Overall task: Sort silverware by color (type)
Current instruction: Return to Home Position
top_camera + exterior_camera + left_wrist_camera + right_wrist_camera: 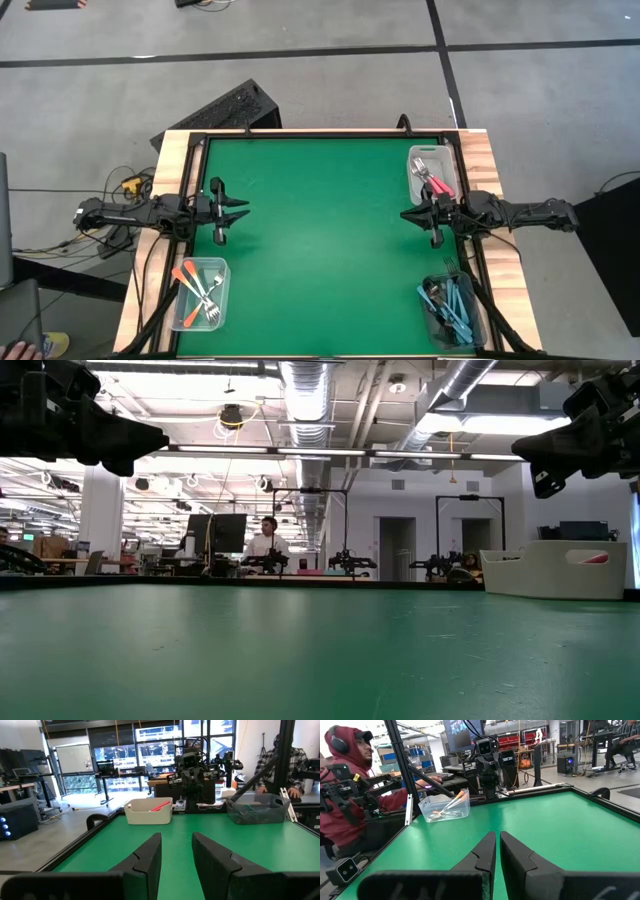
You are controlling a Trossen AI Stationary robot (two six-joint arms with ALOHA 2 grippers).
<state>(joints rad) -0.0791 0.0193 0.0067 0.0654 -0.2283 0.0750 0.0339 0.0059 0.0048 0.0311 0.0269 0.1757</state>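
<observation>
- We see the left gripper hovering above the green table at its own edge. Its fingers are spread with a clear gap and hold nothing.
- The right gripper hovers at the opposite edge, facing the left one. Its fingers are pressed almost together with only a sliver between them, and they hold nothing.
- The two grippers are well apart, with bare mat between them.
- The orange forks lie in the clear bin. It sits beside and behind the left gripper, at that arm's table corner, far ahead of the right gripper.
- The pink forks lie in the white bin. It is just beside the right gripper on one side, far ahead of the left gripper.
- The blue forks are piled in the dark bin. It is on the right gripper's other side and a bit behind its tips.
- We spot no fork loose on the mat.
- A person in a red hoodie sits past the table behind the clear bin.
- A person in a plaid shirt is behind the dark bin.
</observation>
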